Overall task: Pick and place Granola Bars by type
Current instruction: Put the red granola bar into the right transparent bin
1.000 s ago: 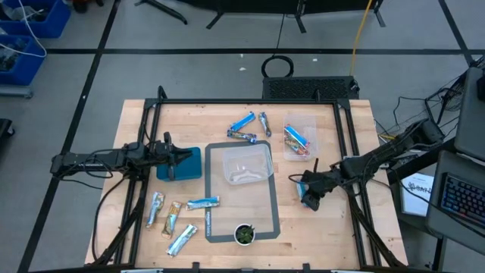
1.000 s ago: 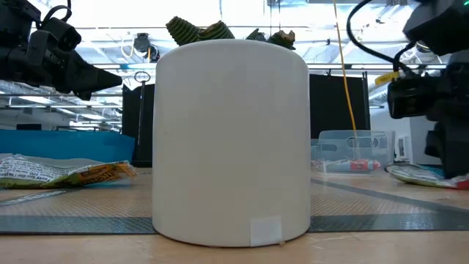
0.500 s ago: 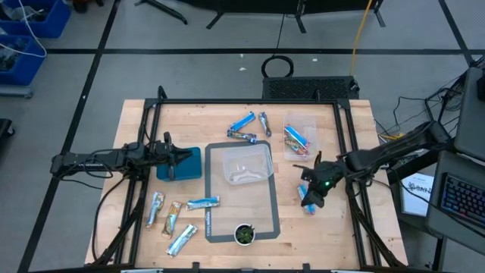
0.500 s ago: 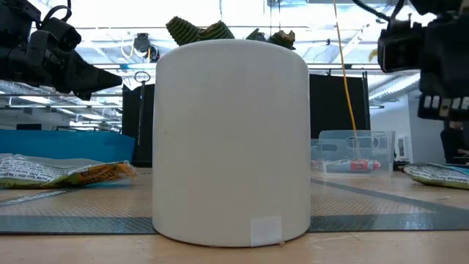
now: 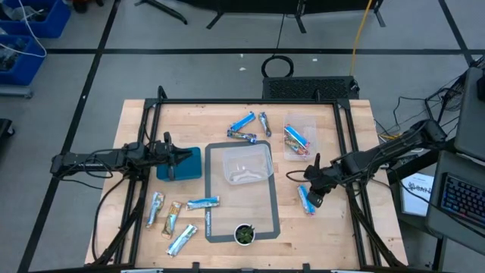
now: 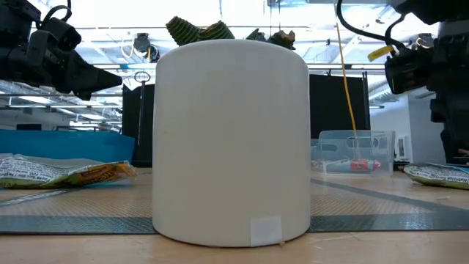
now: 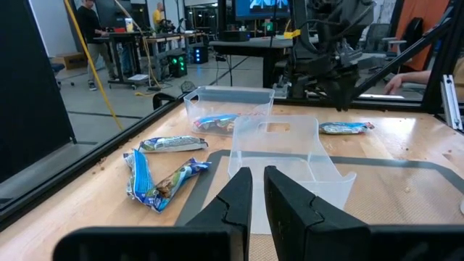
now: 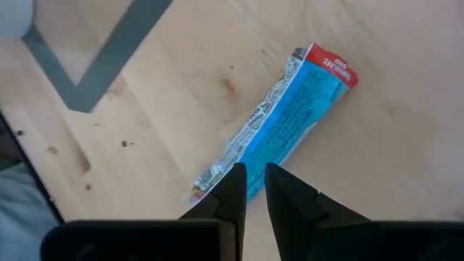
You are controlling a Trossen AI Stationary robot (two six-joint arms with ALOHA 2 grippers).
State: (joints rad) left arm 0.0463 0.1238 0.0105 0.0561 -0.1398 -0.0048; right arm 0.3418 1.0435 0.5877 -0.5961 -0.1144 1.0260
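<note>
Wooden tabletop (image 5: pixel 136 114) with a grey mat (image 5: pixel 274 205) at centre, carrying a clear tub (image 5: pixel 244 163) and a small green plant (image 5: pixel 244 234). Right claw (image 5: pixel 317 196) poised just above a blue bar (image 5: pixel 305 199) with a red end, lying flat on bare wood right of the mat; fingers nearly closed, a narrow gap showing, gripping nothing. Left claw (image 5: pixel 176 158) parked over a blue bin (image 5: pixel 189 163) left of the tub, fingers likewise almost together and empty. Small bin (image 5: pixel 300 121) at the far right holding blue-and-red bars. Three bars (image 5: pixel 248 127) loose behind the tub. Four more bars (image 5: pixel 178 216) at the near left, silvery, tan and blue.
</note>
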